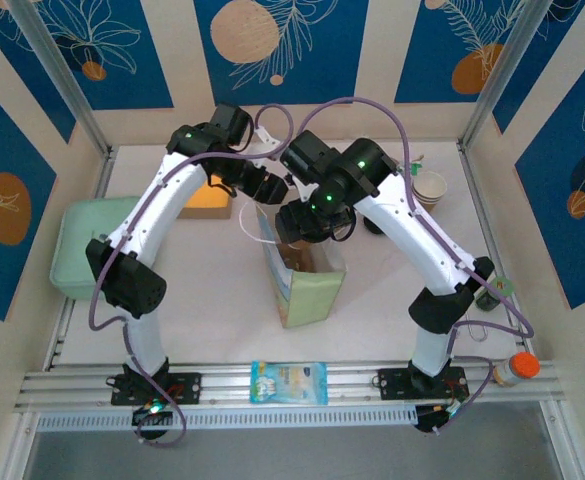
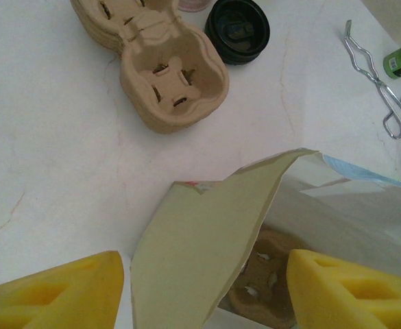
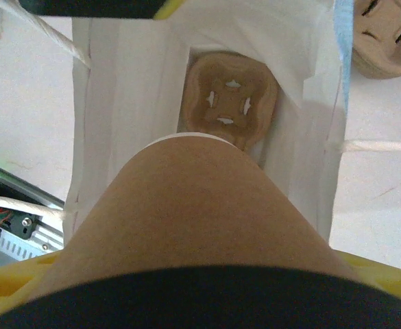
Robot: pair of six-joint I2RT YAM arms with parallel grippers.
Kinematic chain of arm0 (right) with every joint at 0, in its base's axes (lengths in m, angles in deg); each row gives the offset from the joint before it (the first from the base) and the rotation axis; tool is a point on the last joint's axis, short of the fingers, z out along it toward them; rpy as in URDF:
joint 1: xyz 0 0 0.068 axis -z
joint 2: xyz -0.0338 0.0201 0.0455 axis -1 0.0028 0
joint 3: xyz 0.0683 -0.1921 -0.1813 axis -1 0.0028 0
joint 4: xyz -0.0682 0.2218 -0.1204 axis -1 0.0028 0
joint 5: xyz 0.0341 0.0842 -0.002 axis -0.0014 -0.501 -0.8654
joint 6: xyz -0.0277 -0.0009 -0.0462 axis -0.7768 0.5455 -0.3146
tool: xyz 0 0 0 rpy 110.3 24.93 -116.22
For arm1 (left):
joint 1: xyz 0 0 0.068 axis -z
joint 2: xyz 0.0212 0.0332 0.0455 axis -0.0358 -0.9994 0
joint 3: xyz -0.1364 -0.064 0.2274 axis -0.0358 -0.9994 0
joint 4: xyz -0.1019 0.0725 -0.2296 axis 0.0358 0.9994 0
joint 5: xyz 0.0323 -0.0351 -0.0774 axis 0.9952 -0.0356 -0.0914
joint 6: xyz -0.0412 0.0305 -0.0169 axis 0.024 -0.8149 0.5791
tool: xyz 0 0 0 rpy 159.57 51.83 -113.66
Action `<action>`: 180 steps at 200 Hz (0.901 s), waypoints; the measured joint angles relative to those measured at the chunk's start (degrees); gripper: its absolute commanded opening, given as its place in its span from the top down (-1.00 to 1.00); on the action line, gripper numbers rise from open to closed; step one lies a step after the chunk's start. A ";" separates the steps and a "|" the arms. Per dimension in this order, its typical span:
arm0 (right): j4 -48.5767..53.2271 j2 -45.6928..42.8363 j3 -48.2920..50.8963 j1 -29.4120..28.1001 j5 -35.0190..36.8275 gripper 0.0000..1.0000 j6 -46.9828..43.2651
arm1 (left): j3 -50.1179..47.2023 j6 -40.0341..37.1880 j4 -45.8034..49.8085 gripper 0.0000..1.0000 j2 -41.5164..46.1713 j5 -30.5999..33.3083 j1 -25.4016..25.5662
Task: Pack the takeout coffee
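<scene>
Right pincer (image 3: 200, 282) is clenched on the takeout coffee (image 3: 193, 219). You can see the yellow foam fingers (image 3: 11, 291) hugging both sides of the smooth brown kraft cup, just under its glossy black lid (image 3: 200, 305). The cup hangs base-down at the mouth of the paper bag (image 3: 128, 82), and its pale bottom rim lines up over the near edge of a moulded pulp carrier (image 3: 231, 103) lying flat in the bottom of the bag. I honestly can't tell how deep the cup sits past the bag's rim.

Left pincer (image 2: 203, 274) is released. Its chunky yellow foam fingers (image 2: 337, 291) stand wide apart with the bag's creased pale-green side panel poking up between them, with a gap on each side.

The bag is stiff and boxy, white inside, with twisted paper-cord handles (image 3: 375, 145).

On the white, faintly veined bench (image 2: 49, 171) beyond it sits a stack of the same rough fibre carriers (image 2: 166, 75) with rounded pockets and slotted bottoms. Just beside that is a round black lid (image 2: 238, 31), and well off to the side there's a pair of thin wire tongs (image 2: 382, 82).
</scene>
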 measured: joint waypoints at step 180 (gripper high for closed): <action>0.00 3.02 4.31 -3.58 6.88 -0.11 5.01 | -6.27 1.79 -3.89 0.66 3.63 0.96 1.42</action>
